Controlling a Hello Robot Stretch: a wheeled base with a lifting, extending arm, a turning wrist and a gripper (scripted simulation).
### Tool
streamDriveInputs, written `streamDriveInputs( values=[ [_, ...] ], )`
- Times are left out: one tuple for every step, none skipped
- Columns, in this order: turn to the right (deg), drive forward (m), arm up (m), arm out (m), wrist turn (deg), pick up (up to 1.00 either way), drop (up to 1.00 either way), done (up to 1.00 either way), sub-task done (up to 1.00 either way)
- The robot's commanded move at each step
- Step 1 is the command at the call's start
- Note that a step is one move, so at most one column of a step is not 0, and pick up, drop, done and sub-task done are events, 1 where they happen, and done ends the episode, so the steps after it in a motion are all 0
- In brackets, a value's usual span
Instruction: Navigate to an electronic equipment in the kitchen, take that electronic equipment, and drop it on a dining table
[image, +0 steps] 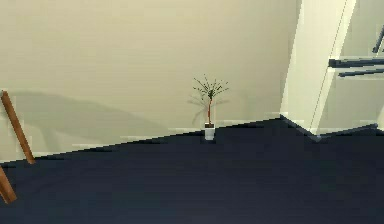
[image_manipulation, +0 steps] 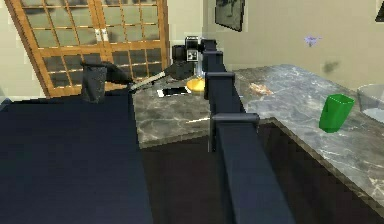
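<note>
Arm (image_manipulation: 238, 150) reaching over marble counter (image_manipulation: 290, 85); gripper (image_manipulation: 110, 80) hanging near counter's left edge, cannot tell whether holding anything. Flat phone-like item (image_manipulation: 172, 92) lying beside arm; green cup (image_manipulation: 336, 112) standing well apart.

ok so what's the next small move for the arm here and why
Probably ease the gripper toward the flat dark device on the marble counter and line up on it. The device lies close to the gripper, beside an orange thing, and looks like the electronic equipment to take. I cannot tell whether the gripper holds anything.
</note>
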Motion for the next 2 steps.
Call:
streamDriveInputs(
  values=[
    [0.0,0.0,0.0,0.0,-45.0,0.0,0.0,0.0,0.0],
    [0.0,0.0,0.0,0.0,-33.0,0.0,0.0,0.0,0.0]
  ],
)
